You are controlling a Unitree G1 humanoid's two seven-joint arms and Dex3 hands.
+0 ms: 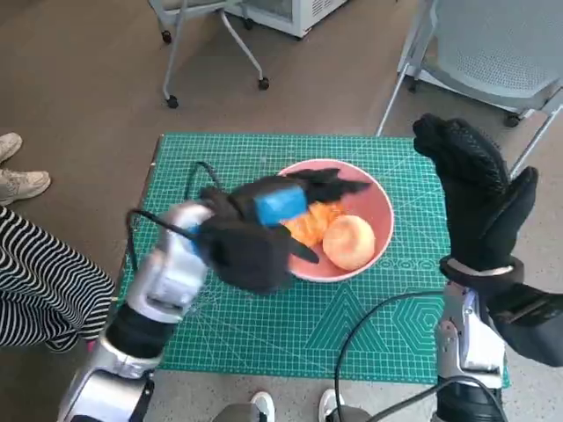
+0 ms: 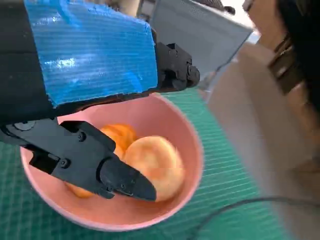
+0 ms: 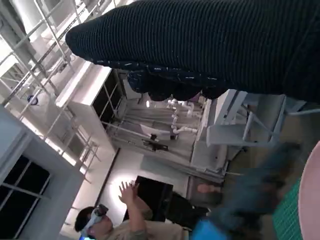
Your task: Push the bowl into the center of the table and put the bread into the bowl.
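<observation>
The pink bowl sits near the middle of the green mat, nearer its far edge, with the round bread already inside. The left hand hangs over the bowl with fingers apart, holding nothing, as if it just let go. The right hand is up off the mat's right edge, open and out of the way.

Green cutting mat with printed grid lines covers tabletop. Brown floor all round. Far right: grey mesh chair on castors. Far middle: white cabinet, with metal-legged wheeled stand to its left. Left edge: person's striped trouser leg beside table, white shoes farther back. Near edge: tips of white shoes. Right wrist view: person wearing headset, hand raised, in bright room with railings and windows.
</observation>
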